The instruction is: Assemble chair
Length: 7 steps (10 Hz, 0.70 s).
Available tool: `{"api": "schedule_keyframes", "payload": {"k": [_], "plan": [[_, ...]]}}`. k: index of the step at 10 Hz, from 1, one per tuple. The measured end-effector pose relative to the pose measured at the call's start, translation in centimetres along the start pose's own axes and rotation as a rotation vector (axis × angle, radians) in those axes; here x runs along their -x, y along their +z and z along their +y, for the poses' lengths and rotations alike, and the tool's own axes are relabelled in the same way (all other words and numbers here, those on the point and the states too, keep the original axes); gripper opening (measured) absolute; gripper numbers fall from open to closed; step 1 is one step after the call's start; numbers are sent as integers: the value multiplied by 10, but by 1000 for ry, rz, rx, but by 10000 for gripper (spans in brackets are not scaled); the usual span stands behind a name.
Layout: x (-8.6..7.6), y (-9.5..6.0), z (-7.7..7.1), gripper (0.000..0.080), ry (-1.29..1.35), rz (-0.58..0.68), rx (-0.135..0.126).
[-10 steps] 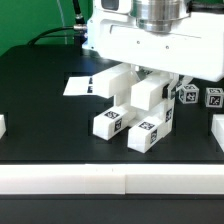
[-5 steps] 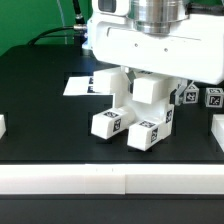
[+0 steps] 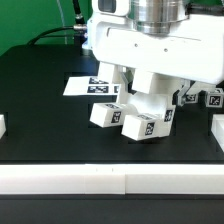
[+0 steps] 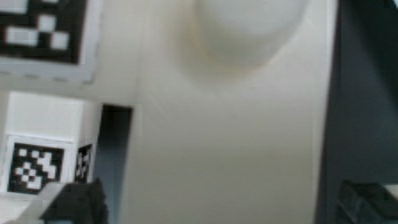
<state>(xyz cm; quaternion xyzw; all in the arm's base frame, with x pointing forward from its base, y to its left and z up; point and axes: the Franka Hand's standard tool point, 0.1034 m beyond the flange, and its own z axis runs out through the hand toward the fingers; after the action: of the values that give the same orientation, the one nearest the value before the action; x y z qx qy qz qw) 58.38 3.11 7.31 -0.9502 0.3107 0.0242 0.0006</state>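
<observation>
gripper [image 3: 148, 84] low over the black counter [image 3: 40, 110], chair [image 3: 138, 103] piece tilted beneath it, tagged feet forward, jaws spread wide

Chair assembly [image 3: 108, 114]: one is seen.
Small tagged cubes [image 3: 190, 97] [image 3: 213, 98]: two are counted.
Marker board [image 3: 88, 86]: one is seen.

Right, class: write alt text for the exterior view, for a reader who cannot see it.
A white robot gripper hangs over a chunky white plastic chair piece with black-and-white square tags, standing on a black table. A flat white marker board lies behind it, towards the exterior view's left.
</observation>
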Motion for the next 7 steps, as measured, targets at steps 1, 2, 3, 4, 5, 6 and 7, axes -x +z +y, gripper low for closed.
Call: {"api": "schedule_keyframes", "payload": {"k": [1, 2, 3, 4, 5, 6, 7], "plan": [[0, 0, 0, 649, 0, 0, 0], [0, 0, 0, 649, 0, 0, 0], [-1, 0, 1, 649, 1, 0, 0], [-3, 2, 7, 649, 4, -2, 4], [-8, 8, 16, 649, 11, -6, 13], [-13, 15, 23, 649, 17, -1, 18], [-17, 21, 26, 649, 21, 13, 19]]}}
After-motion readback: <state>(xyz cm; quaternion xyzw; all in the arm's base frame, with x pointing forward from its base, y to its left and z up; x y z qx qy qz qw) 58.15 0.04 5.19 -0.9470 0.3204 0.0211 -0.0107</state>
